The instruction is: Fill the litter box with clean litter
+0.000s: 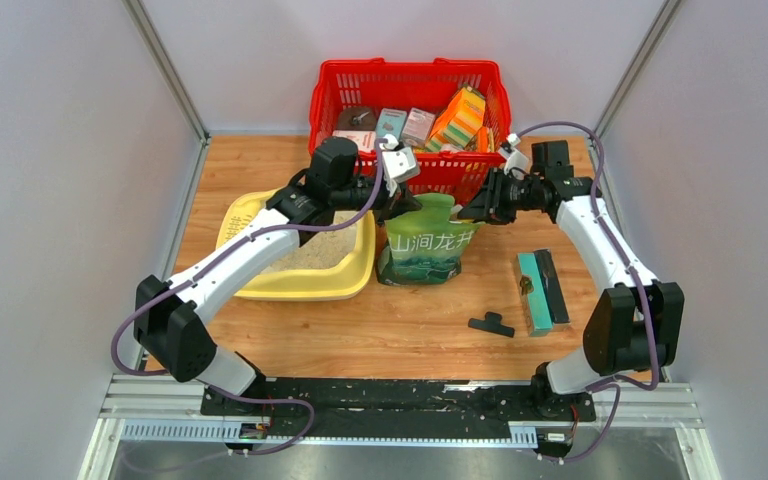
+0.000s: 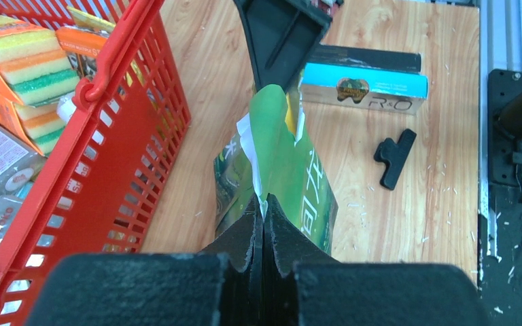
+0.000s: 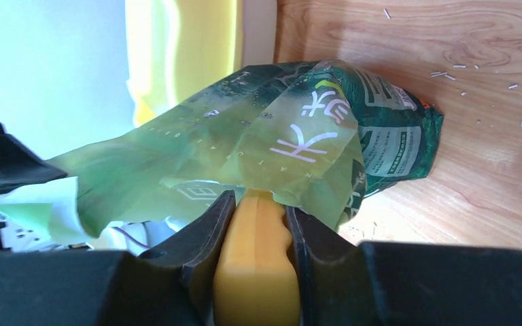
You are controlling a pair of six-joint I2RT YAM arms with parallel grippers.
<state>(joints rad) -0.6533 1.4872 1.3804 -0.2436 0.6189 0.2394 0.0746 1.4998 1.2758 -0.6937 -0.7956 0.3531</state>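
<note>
Pale-yellow litter box (image 1: pixel 300 291), holding beige clean litter (image 1: pixel 315 252), stands just left of upright green bag (image 1: pixel 428 250); left gripper (image 2: pixel 263 207) pinches bag's top edge; right gripper (image 3: pixel 254 201) clamps yellow-orange scoop (image 3: pixel 255 278) at bag's mouth.

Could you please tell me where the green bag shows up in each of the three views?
Top external: bag centre, beside the litter box.
Left wrist: bag centre, beside the red basket.
Right wrist: bag centre, filling the middle.
Shared landmark: the wooden table.
</note>
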